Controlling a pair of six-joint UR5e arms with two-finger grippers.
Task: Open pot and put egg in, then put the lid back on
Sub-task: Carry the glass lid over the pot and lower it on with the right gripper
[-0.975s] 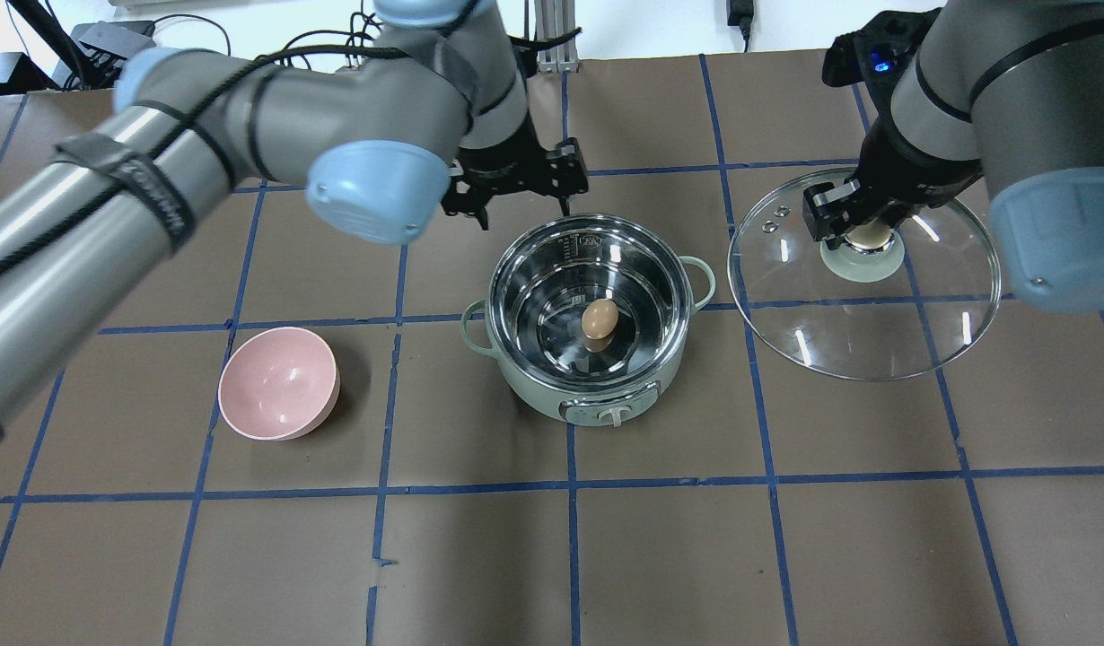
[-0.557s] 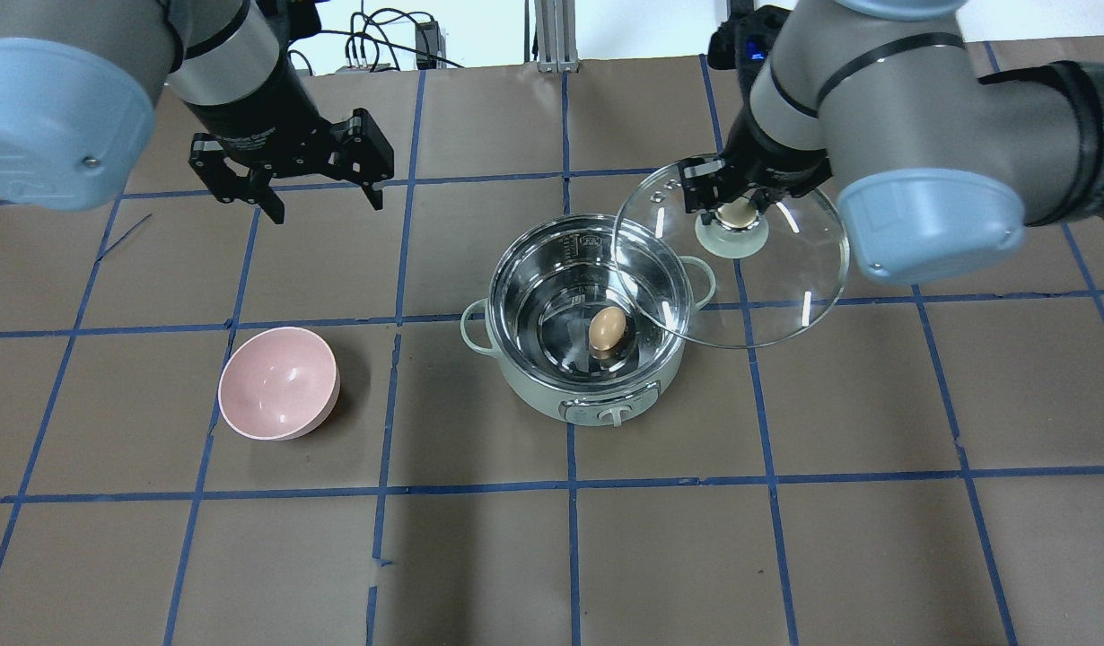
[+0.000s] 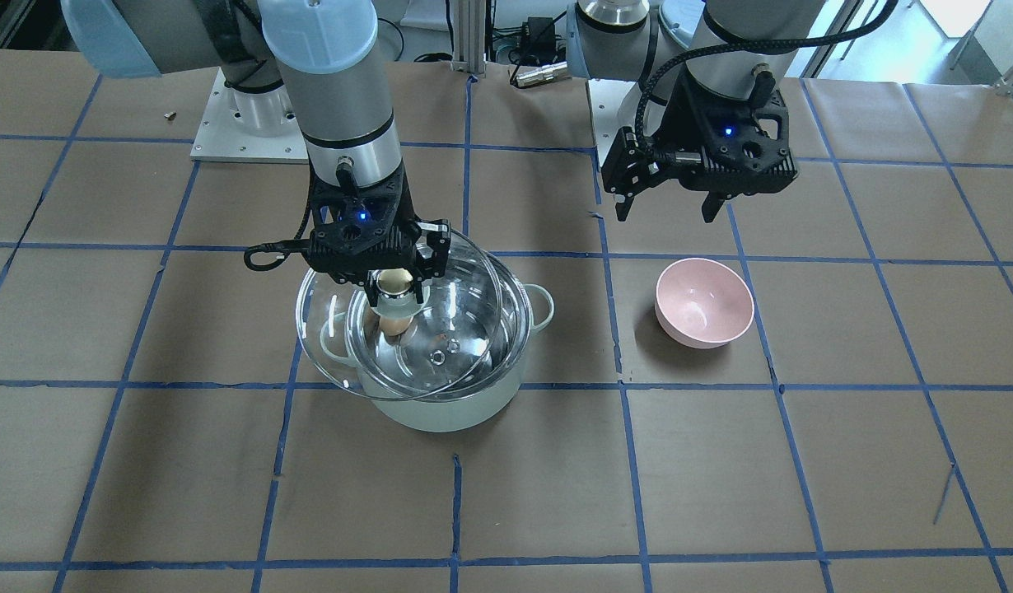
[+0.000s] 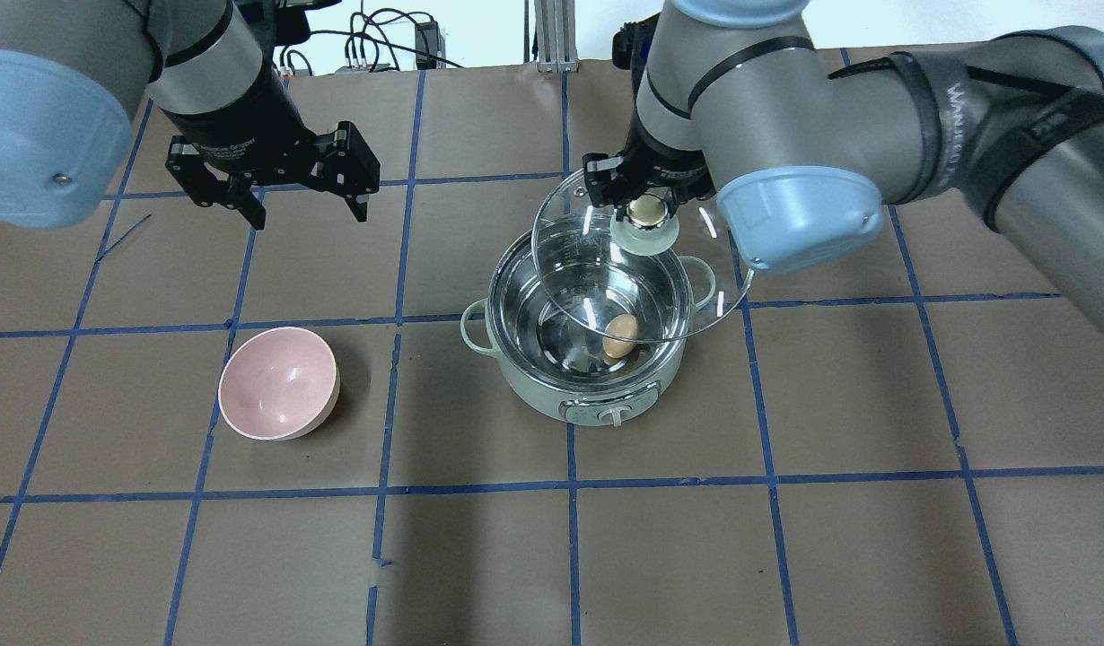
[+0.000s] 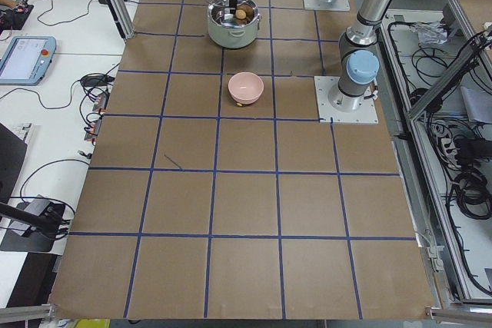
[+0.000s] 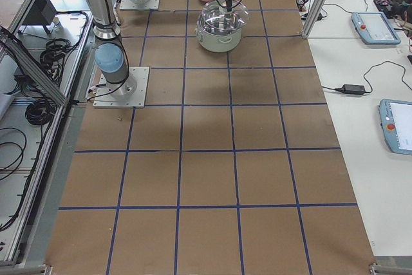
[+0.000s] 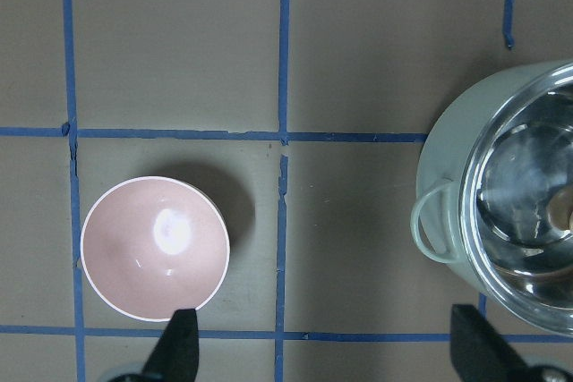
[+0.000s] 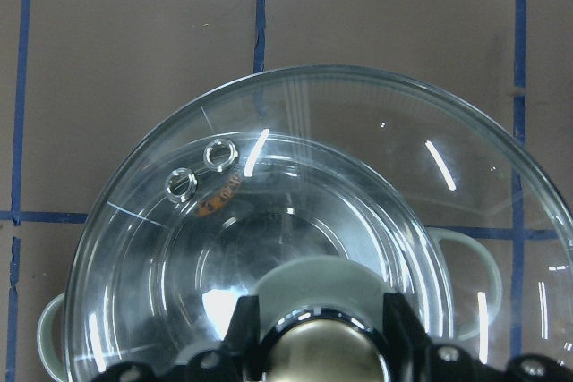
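- On my screens the right fingers (image 8: 244,337) are pinching the golden knob (image 4: 648,212) of the lid (image 4: 642,269), 1 finger on each side of it.
- The lid hangs in the air above the pot (image 4: 527,377), not seated on the rim. In the overhead view it sits offset toward the far right of the pot, so it covers only part of the mouth and its edge reaches out past the right loop handle.
- The glass looks slightly tilted. I cannot tell whether its low edge touches the pot's rim.
- The egg (image 4: 620,336) lies on the shiny steel bottom inside the pot, toward the near right side, and I see it through the glass.
- The pot stands upright on the bench (image 4: 785,538), its control dial facing the overhead camera.
- The left fingers (image 4: 251,208) are spread wide with nothing between them, hovering above the bench, well apart from the pot.
- A pink bowl (image 4: 278,383) rests on the bench to the left of the pot, apart from it; the left wrist camera looks straight down on it.
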